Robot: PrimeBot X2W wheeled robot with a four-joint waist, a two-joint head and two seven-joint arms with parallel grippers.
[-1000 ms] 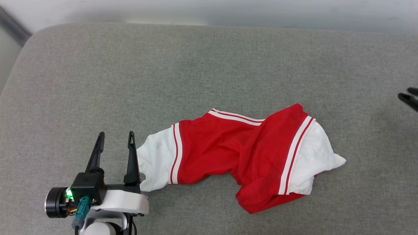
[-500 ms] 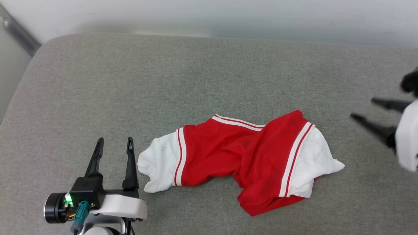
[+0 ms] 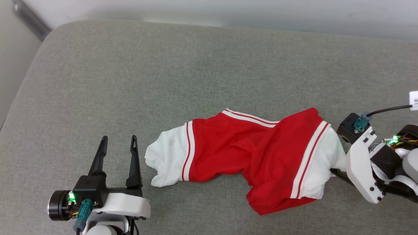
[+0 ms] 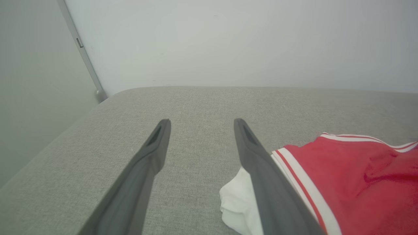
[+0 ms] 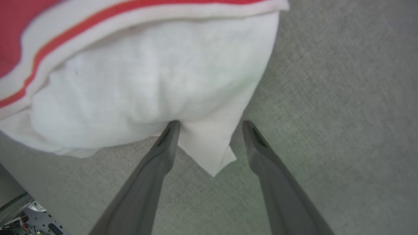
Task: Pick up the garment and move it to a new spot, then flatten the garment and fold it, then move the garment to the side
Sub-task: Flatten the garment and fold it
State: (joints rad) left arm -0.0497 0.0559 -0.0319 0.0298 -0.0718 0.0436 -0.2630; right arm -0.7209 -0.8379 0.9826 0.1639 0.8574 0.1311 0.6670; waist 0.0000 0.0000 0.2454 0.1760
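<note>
Toward the front edge of the grey cushion [image 3: 163, 71], the shirt [image 3: 241, 153] lies crumpled. Noted: right gripper [image 5: 209, 125] spread, straddling a white sleeve corner; left gripper [image 3: 119, 140] spread, empty, beside the other sleeve. Risk: a shallow pinch on that thin corner could slip free on lifting.

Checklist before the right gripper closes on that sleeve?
1. Right gripper open: ok.
2. White sleeve tip between its fingers: ok.
3. Left gripper open, beside the other sleeve: ok.
4. Garment flat: not ok, bunched and creased.
5. Free room on the grey cushion for a new spot: ok.
6. Finger height above the cushion: cannot tell.
</note>
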